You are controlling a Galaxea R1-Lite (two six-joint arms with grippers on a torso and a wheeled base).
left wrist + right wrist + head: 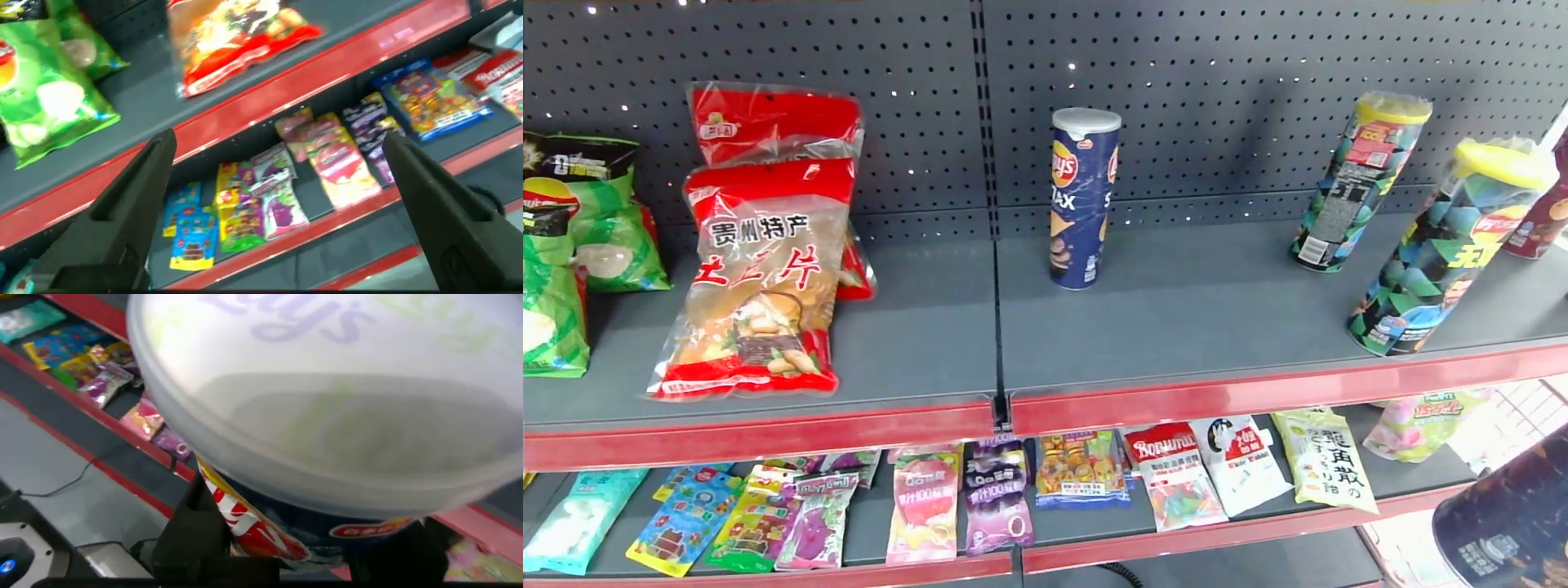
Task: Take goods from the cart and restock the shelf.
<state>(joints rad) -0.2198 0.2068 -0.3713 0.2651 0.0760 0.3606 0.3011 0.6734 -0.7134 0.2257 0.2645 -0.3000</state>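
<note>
My right gripper (302, 559) is shut on a blue chips can (327, 416) with a translucent lid, which sits close to the right wrist camera. The same dark can (1511, 523) shows at the lower right corner of the head view, below and right of the upper shelf (1176, 327). A matching blue chips can (1082, 200) stands upright mid-shelf. My left gripper (278, 212) is open with nothing in it, in front of the red shelf edge (270, 98) and the lower shelf's candy bags (270, 196).
Red snack bags (760, 278) and green chip bags (564, 245) lie at the shelf's left. Two yellow-lidded cans (1360, 184) (1450, 253) stand at the right. Bare shelf lies on both sides of the blue can. Small packets (1176, 474) fill the lower shelf.
</note>
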